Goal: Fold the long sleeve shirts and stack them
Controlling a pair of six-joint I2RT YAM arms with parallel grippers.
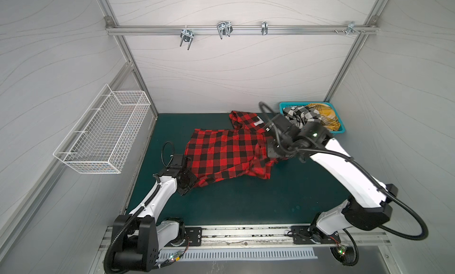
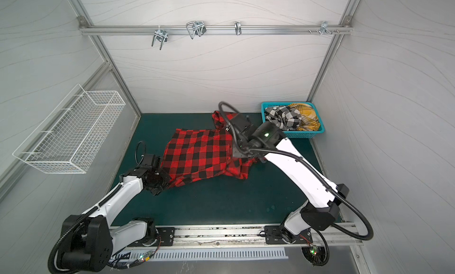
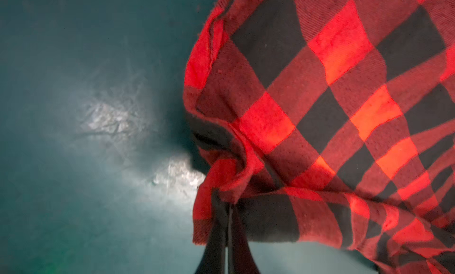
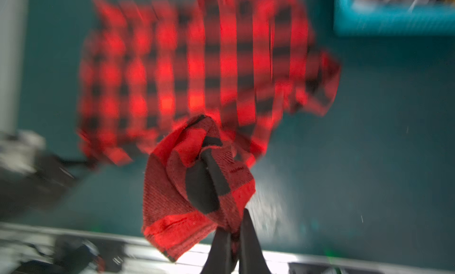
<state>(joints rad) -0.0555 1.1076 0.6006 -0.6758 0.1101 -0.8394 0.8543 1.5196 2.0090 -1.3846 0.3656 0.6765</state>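
The red-and-black long sleeve shirt (image 1: pixel 221 152) (image 2: pixel 197 154) lies crumpled across the middle of the green mat (image 1: pixel 246 201). My left gripper (image 1: pixel 191 184) (image 3: pixel 227 206) is shut on its near-left corner, the cloth bunched at the tips. My right gripper (image 1: pixel 267 159) (image 4: pixel 235 228) is shut on a bunched fold of the same shirt (image 4: pixel 197 181) at its right side, lifted off the mat; that view is blurred by motion. A black-and-white shirt (image 1: pixel 302 115) (image 2: pixel 283 116) and a yellow plaid shirt (image 1: pixel 325 115) (image 2: pixel 307 115) lie crumpled in the teal basket (image 1: pixel 285 105) (image 2: pixel 267 105).
The teal basket stands at the mat's back right corner, just behind my right arm. A white wire basket (image 1: pixel 103 135) hangs on the left wall. Metal hooks (image 1: pixel 224 29) hang from a rail on the back wall. The arms' base rail (image 1: pixel 246 233) runs along the front edge.
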